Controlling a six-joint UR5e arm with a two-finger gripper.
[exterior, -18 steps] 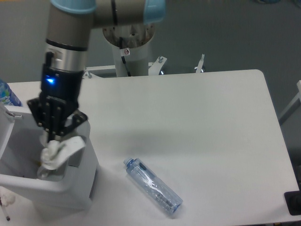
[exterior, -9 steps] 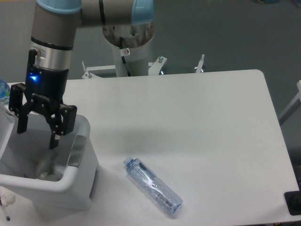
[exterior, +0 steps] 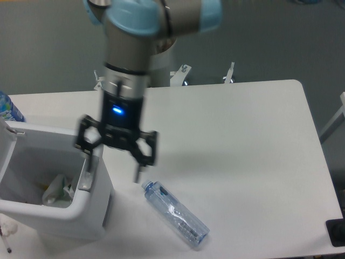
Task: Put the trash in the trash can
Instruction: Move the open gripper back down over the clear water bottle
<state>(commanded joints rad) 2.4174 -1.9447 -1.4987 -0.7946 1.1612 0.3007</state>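
The white trash can (exterior: 86, 216) stands at the table's front left, its top open. Inside it lies the crumpled white paper wad (exterior: 56, 187). The clear plastic bottle (exterior: 175, 213) with its blue cap lies on its side on the table, cap end pointing up-left. My gripper (exterior: 114, 170) is open with nothing between its fingers. It hangs between the can's right rim and the bottle's cap, its right fingertip (exterior: 138, 174) just above and left of the cap. The image of the gripper is motion-blurred.
A grey handle piece (exterior: 89, 171) sits on the can's right rim. A blue-labelled object (exterior: 7, 108) shows at the far left edge behind the can. The arm's base post (exterior: 156, 65) rises behind the table. A dark object (exterior: 336, 232) sits off the front right corner.
The paper wad left my gripper and now lies in the can. The open gripper has swung right, from over the can to beside the bottle's cap.
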